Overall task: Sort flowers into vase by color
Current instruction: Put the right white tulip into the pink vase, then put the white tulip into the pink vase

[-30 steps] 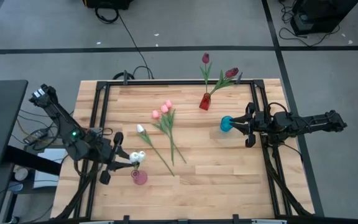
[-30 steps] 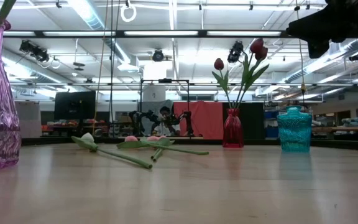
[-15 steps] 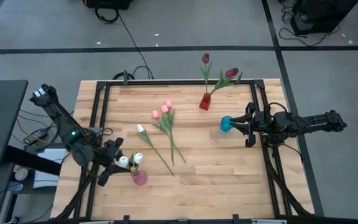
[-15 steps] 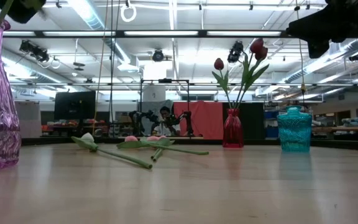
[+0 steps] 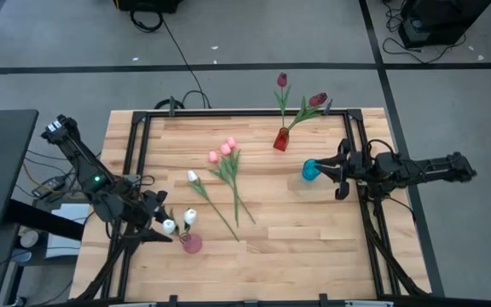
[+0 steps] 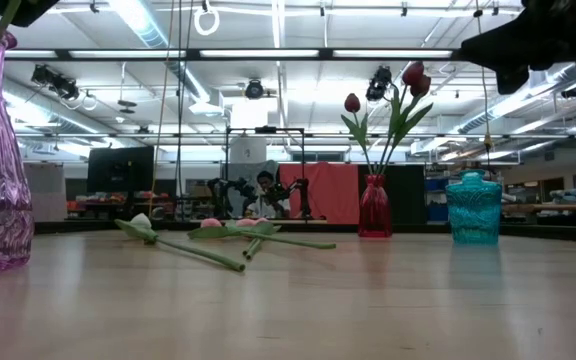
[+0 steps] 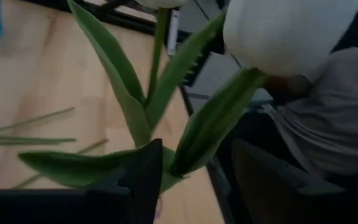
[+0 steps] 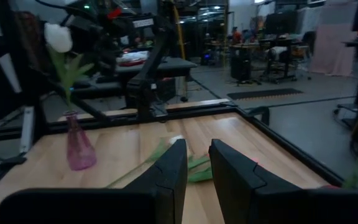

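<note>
Two white tulips [image 5: 169, 226] [image 5: 190, 215] stand with their stems in the pink vase [image 5: 192, 244] at the table's near left. My left gripper [image 5: 154, 224] is open right beside them, and its fingers stand on either side of one tulip's green leaves [image 7: 188, 143], below the white head [image 7: 284, 31]. A third white tulip [image 5: 193, 177] and the pink tulips [image 5: 220, 153] lie flat mid-table. Two dark red tulips [image 5: 301, 107] stand in the red vase [image 5: 280, 139]. My right gripper [image 5: 341, 173] is partly open and empty beside the teal vase [image 5: 311, 169]. My left gripper's open fingers stand level around the leaves of the white tulip that is in the pink vase. One leaf [image 7: 166, 163] runs right past a fingertip [image 7: 148, 168]. I cannot tell whether it touches.
Black frame rails [image 5: 139, 153] [image 5: 356, 145] run along the table's left and right sides. The lying flowers [image 6: 218, 236] take up the middle. There is bare wood along the near edge [image 5: 314, 256]. People and equipment show in the room beyond the table.
My left gripper has turned about its wrist and drawn slightly toward the table's near left corner. One white tulip head has tipped away from the other, toward the left edge, while its stem stays in the pink vase. My right arm has kept still.
</note>
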